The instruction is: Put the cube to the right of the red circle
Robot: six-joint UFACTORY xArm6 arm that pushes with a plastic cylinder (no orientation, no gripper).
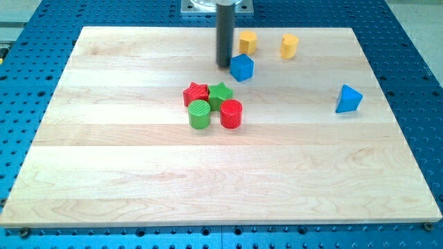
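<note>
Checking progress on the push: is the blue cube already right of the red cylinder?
No: the blue cube sits well above the red cylinder, toward the view's top, with my tip just at its left.

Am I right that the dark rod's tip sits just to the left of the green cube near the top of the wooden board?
Not quite: the cube is blue, not green. The camera view shows my tip just to the view's left of the blue cube, near the top of the wooden board. The green blocks sit lower, in the cluster beside the red cylinder.
</note>
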